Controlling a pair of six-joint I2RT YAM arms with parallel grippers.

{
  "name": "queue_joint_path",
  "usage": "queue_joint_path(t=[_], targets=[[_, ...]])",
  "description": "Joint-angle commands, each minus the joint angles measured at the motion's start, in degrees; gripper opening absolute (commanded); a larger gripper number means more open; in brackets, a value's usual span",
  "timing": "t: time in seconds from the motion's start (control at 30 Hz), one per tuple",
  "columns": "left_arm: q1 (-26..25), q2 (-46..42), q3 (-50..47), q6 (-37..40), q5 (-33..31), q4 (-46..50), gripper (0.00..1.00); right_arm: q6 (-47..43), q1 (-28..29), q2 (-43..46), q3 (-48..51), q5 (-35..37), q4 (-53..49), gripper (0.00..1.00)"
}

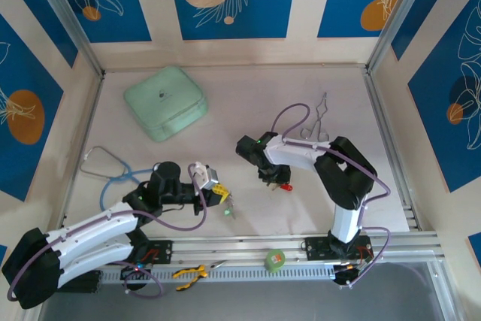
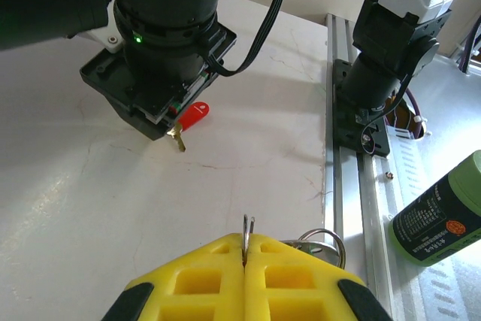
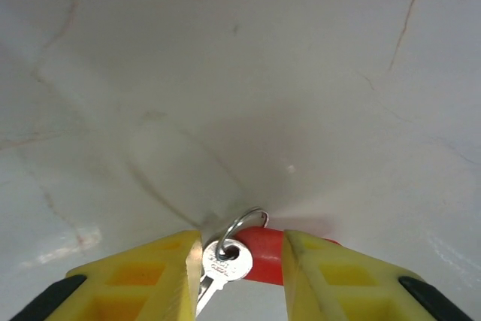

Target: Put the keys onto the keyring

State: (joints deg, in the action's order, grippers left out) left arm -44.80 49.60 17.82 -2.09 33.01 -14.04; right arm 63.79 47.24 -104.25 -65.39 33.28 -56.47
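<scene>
Here, the right end effector (image 3: 242,247) straddles the red-headed key (image 3: 263,258) flat on the tabletop (image 3: 225,73) (whether it grips, I cannot tell); the left end effector (image 2: 246,249) is clenched on the keyring (image 2: 247,225) wire. Closing off-centre may flick the key aside.

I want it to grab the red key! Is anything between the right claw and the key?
Nothing visible is. The right claw has a finger on each side of the red key, lying on the table.
</scene>
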Motion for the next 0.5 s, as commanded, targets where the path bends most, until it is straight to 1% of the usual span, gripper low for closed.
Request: queue_joint_path(t=[0.0, 0.33, 0.43, 0.47], targets=[[-0.2, -0.3, 1.2, 0.4, 1.9, -0.5, 0.0, 2.4, 0.4, -1.3, -1.5, 2.0, -3.0, 0.31], [-0.2, -0.3, 1.2, 0.7, 2.0, -0.4, 0.0, 2.3, 0.5, -3.1, -1.8, 2.0, -2.5, 0.26], [-0.2, -0.4, 1.2, 0.7, 2.0, -0.4, 0.0, 2.5, 0.5, -3.4, -1.9, 2.3, -2.6, 0.21], [-0.2, -0.4, 1.2, 0.7, 2.0, -0.3, 0.0, 2.5, 0.5, -3.5, -2.0, 2.5, -2.8, 0.17]])
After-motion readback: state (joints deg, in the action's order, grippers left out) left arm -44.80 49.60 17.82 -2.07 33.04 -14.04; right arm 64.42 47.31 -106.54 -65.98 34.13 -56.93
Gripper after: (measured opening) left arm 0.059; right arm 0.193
